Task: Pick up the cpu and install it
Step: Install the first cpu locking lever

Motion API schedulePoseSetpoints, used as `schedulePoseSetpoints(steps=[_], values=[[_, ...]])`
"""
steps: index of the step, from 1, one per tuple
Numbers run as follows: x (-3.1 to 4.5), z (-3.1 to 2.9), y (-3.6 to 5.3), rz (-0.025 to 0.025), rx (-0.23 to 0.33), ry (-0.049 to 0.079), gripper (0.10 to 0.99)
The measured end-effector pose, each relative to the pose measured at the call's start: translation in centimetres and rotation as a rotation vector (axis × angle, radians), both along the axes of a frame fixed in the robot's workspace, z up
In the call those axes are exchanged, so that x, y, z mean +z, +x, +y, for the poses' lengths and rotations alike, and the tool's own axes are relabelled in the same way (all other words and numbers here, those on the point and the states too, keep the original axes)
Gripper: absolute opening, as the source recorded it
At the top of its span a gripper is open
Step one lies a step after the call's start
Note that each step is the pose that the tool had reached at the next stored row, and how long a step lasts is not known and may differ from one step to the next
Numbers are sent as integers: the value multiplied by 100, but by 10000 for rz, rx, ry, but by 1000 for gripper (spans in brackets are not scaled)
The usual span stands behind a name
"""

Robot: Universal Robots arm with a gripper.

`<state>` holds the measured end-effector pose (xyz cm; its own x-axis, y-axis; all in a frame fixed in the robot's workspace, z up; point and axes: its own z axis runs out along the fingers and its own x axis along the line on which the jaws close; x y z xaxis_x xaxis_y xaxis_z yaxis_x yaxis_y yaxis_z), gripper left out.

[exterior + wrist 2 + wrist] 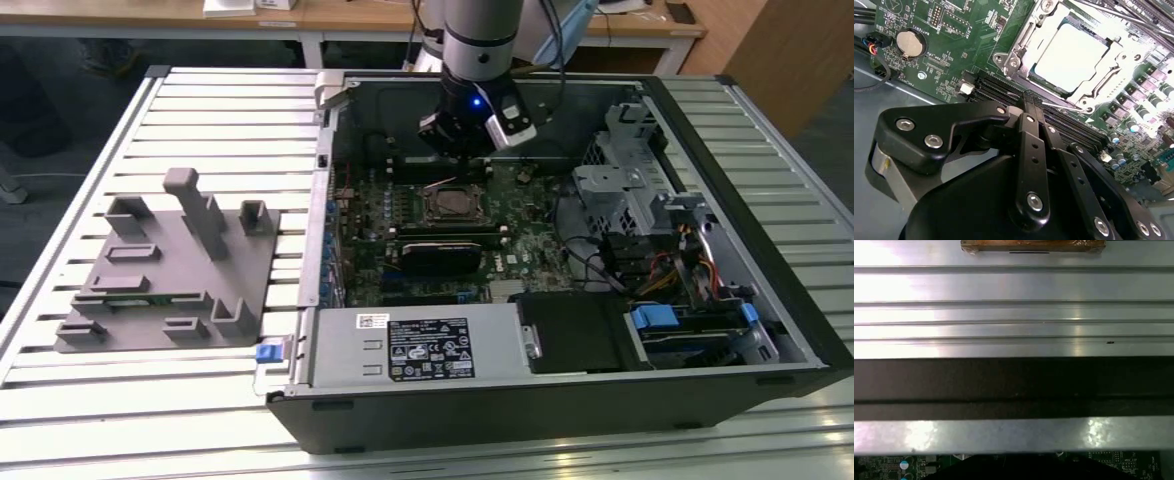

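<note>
The cpu [1069, 56], a pale silvery square, lies flat in the motherboard socket [1019, 60] with the metal retaining frame around its edges. In the exterior view the socket [447, 205] sits mid-board inside the open computer case [747, 330]. My gripper [465, 150] hangs above the board just behind the socket, apart from the cpu. In the second wrist view my gripper [1029, 102] has its black fingers [1030, 150] drawn together with nothing between them, and the tips point at the memory slots beside the socket.
A grey fixture block [167, 275] stands on the slatted table [200, 110] at the exterior view's left. Inside the case are a drive cage [627, 185], cables [694, 260] and a power supply [420, 345]. A coin battery [908, 42] sits on the board. The first wrist view faces the case's black wall [1014, 385].
</note>
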<state>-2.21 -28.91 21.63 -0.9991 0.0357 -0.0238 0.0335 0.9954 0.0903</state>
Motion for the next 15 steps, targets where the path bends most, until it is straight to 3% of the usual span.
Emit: schedulePoseSetpoints(steps=[15], values=[[-119, 0, 37, 21, 0, -6, 106]])
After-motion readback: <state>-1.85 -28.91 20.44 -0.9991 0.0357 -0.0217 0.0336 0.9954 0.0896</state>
